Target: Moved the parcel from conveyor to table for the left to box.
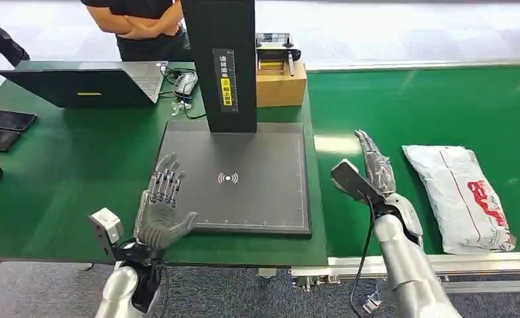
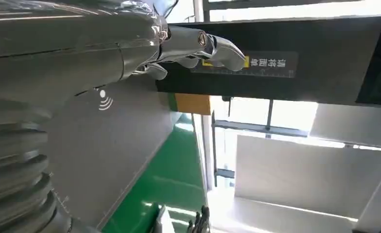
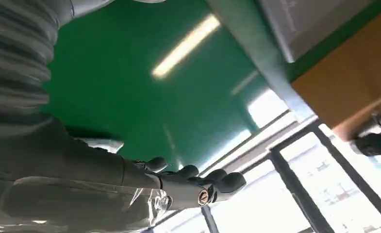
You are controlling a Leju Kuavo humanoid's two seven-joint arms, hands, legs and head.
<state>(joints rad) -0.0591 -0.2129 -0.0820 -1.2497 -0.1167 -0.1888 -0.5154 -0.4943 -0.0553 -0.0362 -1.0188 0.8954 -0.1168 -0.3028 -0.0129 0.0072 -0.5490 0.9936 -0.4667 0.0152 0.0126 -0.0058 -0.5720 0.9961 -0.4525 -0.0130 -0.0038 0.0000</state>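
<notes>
Reaching: right hand (image 1: 374, 173), fingers straight and empty, hovers over the green conveyor belt (image 1: 442, 106).
Parcel: white plastic mailer bag with red print (image 1: 461, 197), at hand's 3 o'clock, ungrasped.
Left hand (image 1: 162, 205): spread, empty, at the dark scanner pad's (image 1: 244, 175) 8 o'clock edge.
Next: close fingers on parcel, carry to green tabletop (image 1: 65, 165).

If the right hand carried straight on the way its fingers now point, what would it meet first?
Probably nothing nearby: the right hand points up the green conveyor, with bare belt ahead. The parcel lies off to its right, outside that line. Depth is hard to judge.

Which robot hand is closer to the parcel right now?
The right robot hand, open above the green conveyor belt just beside the white plastic parcel. The left robot hand rests on the dark scanner pad.
</notes>
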